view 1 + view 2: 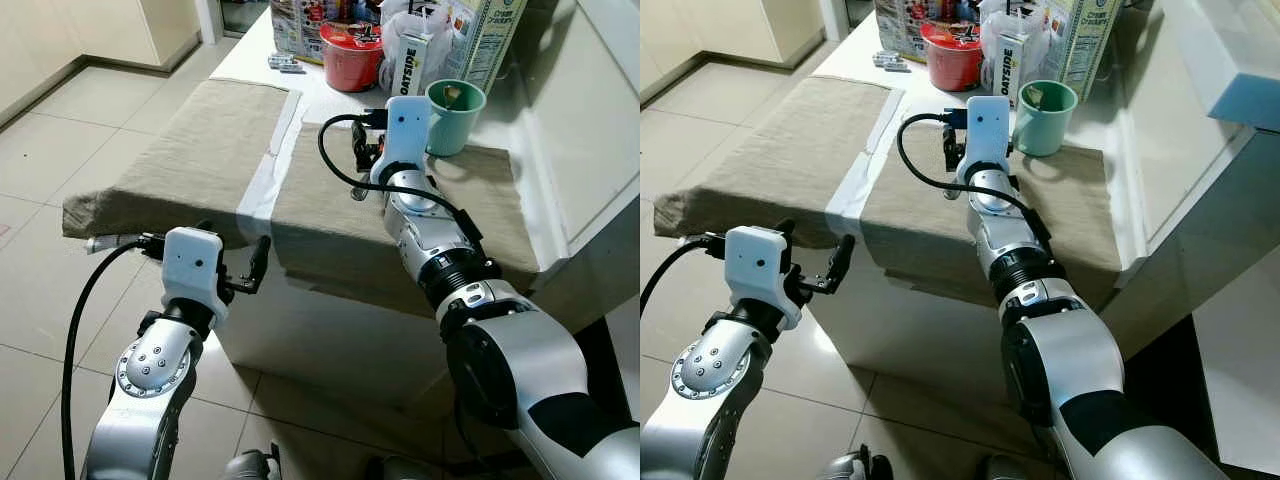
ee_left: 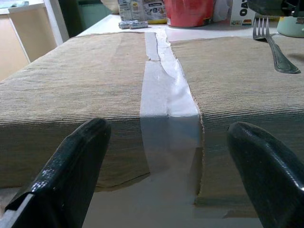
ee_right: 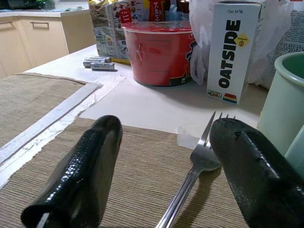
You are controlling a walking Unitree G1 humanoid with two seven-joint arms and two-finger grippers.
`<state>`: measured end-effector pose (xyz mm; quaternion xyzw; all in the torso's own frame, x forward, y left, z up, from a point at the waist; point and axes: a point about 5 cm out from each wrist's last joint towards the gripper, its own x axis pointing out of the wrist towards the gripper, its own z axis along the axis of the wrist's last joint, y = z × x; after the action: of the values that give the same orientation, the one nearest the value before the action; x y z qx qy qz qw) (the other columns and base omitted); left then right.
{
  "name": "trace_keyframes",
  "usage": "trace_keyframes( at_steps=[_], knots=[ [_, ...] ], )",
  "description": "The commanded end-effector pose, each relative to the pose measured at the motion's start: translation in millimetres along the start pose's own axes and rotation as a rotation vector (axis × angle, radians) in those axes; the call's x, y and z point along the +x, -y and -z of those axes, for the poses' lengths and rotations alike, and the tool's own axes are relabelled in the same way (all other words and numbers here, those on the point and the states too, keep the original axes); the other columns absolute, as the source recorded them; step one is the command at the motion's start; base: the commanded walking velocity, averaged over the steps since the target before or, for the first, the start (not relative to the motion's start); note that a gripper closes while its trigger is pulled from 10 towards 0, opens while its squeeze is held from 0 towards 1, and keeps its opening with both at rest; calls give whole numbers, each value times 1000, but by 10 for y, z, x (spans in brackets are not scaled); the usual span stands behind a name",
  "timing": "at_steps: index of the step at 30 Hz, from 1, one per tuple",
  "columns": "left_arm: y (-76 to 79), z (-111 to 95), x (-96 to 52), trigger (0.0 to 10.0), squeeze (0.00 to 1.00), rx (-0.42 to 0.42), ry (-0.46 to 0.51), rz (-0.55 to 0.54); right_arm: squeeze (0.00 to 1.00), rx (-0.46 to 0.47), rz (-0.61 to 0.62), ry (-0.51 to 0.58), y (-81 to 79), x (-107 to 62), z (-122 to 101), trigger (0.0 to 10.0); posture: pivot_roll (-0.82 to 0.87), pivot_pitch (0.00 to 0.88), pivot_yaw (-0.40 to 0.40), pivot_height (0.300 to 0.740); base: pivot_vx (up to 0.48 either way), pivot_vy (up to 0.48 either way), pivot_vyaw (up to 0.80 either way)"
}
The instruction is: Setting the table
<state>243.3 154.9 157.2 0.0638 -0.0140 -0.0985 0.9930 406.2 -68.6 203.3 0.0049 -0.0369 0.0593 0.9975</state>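
White counter (image 1: 250,45) is the landmark; two tan placemats lie on it side by side, left placemat (image 1: 190,150) and right placemat (image 1: 340,215), with a strip of bare counter plus pale tape (image 2: 164,90) between them; both mats hang over the counter's near edge.

Right gripper (image 3: 166,166) sits low over the right placemat, toward the counter's far side; fingers (image 3: 78,175) spread wide, gripping nothing; fork (image 3: 192,178) lies on the mat in the gap between them, nearer one finger, tines pointing at the far side of the counter; can't tell if that finger touches it.

Mint green cup (image 1: 455,115) stands on the far corner of the right placemat, just beside the fork; Oatside carton (image 3: 235,50) and red tub (image 3: 156,52) stand on bare counter beyond the mat; printed packs (image 1: 300,25) and a white plastic bag (image 1: 425,20) behind those; a few batteries (image 3: 97,63) lie near the tub.

Left gripper (image 1: 235,265) hangs off the counter's near edge, level with the mat overhang, facing the taped gap; fingers (image 2: 71,166) spread wide, empty.
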Motion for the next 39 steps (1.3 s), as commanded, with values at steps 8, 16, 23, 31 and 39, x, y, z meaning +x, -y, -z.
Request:
trace_keyframes(
  at_steps=[8,16,23,31,39],
  knots=[
    [4,18,17,10000,0,12,-2,9,1000,-6,-14,43,-51,27,-124,10000,25,90,2,740,0,0,0],
    [17,15,36,10000,0,14,2,20,0,77,22,11,-58,67,-190,10000,18,79,2,740,0,0,0],
    [30,20,35,10000,0,20,2,31,0,124,65,-18,-66,90,-224,10000,20,78,4,740,0,0,0],
    [28,24,28,10000,0,29,-2,44,0,170,138,-126,-19,76,-81,10000,23,82,3,740,0,0,0],
    [47,35,7,10000,0,41,-7,68,0,196,190,-239,60,33,113,10000,27,93,-3,740,0,0,0]
  ],
)
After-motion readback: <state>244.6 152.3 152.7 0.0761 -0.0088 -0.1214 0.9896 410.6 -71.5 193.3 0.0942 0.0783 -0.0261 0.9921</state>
